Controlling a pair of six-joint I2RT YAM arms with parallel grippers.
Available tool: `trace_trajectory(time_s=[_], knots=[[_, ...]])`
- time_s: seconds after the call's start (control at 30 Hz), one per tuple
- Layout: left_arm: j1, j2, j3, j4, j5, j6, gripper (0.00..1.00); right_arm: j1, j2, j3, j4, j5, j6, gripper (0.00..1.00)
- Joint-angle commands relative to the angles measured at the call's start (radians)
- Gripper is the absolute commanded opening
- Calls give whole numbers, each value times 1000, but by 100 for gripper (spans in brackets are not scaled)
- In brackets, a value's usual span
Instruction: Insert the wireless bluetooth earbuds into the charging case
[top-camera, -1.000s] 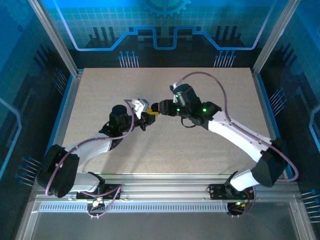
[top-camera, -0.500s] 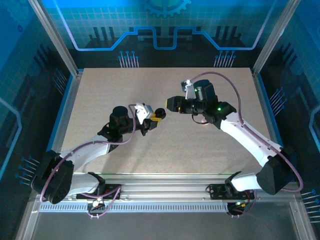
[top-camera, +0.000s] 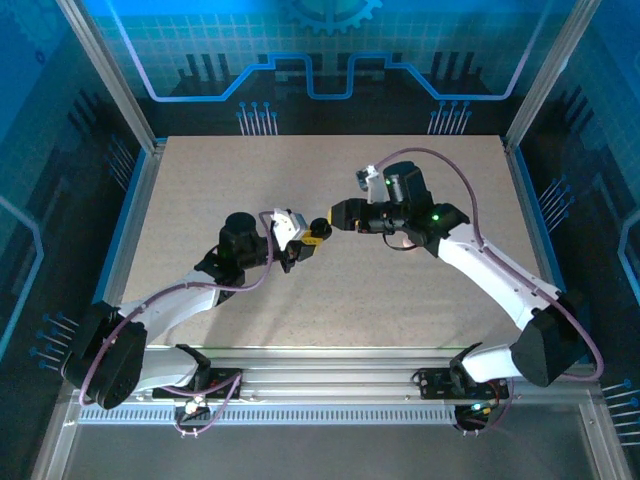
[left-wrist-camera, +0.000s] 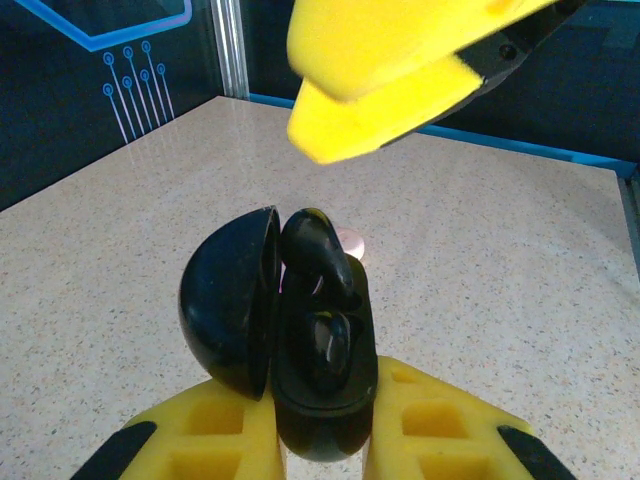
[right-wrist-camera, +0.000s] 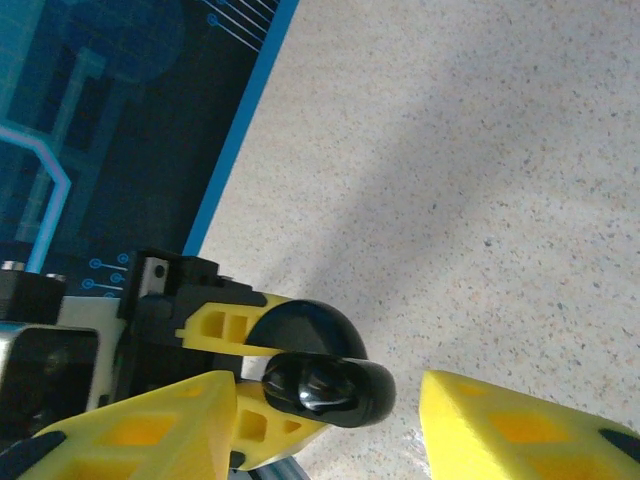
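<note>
I'm seeing the left hand (left-wrist-camera: 322, 415) pinching the open black charging case (left-wrist-camera: 232, 312), a black earbud (left-wrist-camera: 318, 262) sitting inside; the right hand (right-wrist-camera: 335, 432) is hovering just beside it, fingers spread.

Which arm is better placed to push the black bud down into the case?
Right, likely. Its gripper is open, empty, hovering beside the black earbud; the left gripper is shut on the charging case, steadying it.
</note>
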Motion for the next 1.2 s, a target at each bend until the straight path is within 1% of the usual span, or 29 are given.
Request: trace_trajectory(time_s=[0.0,0.33,0.6,0.63,0.7,0.83,1.03,1.17], knots=[[-8,-29,23,10,26,22,15,11,20,-8,-37,-7,-20,51],[-9,-32,29,2,25,29,15,41,57,18,-86,20,-47,49],[-9,-28,29,2,16,28,15,41,36,18,-107,48,-47,47],[-8,-27,30,3,15,28,15,40,30,19,-105,48,-45,47],[-9,-23,31,4,14,28,15,40,15,17,-96,47,-41,51],[-9,-17,29,5,14,29,15,34,-14,21,-67,29,-32,54],[-9,-20,28,8,16,30,15,32,-4,44,-62,12,-25,54],[-9,-23,29,11,18,29,15,31,14,52,-72,24,-20,54]])
